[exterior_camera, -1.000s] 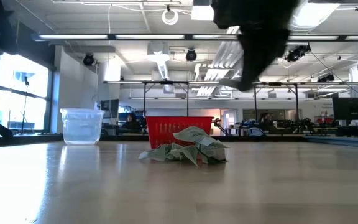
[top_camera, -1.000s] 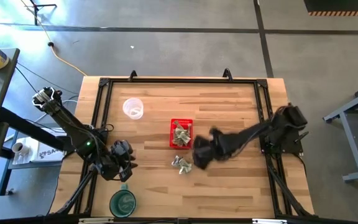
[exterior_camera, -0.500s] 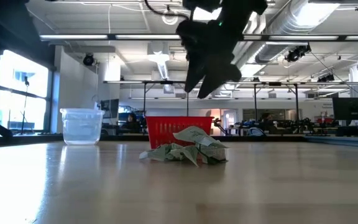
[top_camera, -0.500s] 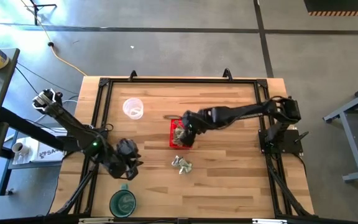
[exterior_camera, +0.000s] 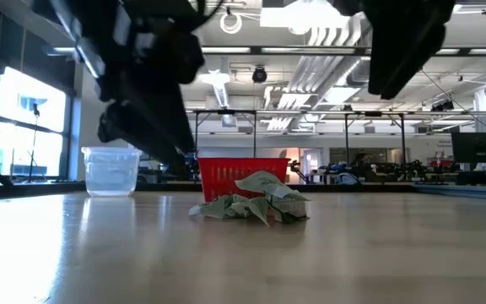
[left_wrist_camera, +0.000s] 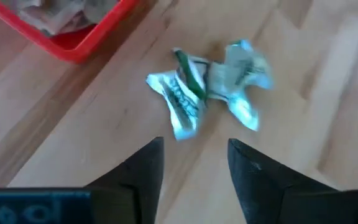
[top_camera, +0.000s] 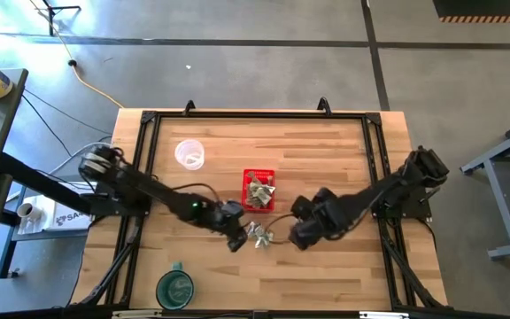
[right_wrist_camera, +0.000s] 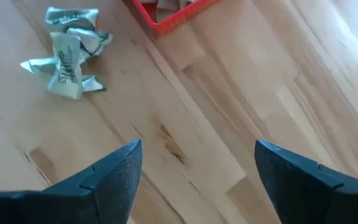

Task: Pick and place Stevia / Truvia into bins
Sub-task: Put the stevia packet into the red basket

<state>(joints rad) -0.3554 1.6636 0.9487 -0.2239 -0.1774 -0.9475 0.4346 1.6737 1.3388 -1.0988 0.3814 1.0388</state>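
Note:
A small heap of crumpled green-and-white Stevia sachets (top_camera: 258, 234) lies on the wooden table just in front of the red mesh basket (top_camera: 258, 190), which holds more sachets (top_camera: 257, 192). My left gripper (top_camera: 235, 240) hovers open just left of the heap; its wrist view shows the sachets (left_wrist_camera: 207, 87) ahead of its empty fingers. My right gripper (top_camera: 296, 237) hovers open to the right of the heap, with the sachets (right_wrist_camera: 67, 59) and a corner of the basket (right_wrist_camera: 173, 15) in its wrist view.
A clear plastic cup (top_camera: 189, 154) stands at the far left of the table. A round green cup (top_camera: 175, 288) sits at the near left edge. Bare wood lies right of the basket and along the near side. A black frame (top_camera: 255, 117) rims the table.
My right gripper swung from near the heap over to the basket, opened there, then came back toward the table's near edge, right of the heap. My left gripper has travelled from the near left toward the heap. The loose heap has stayed where it was.

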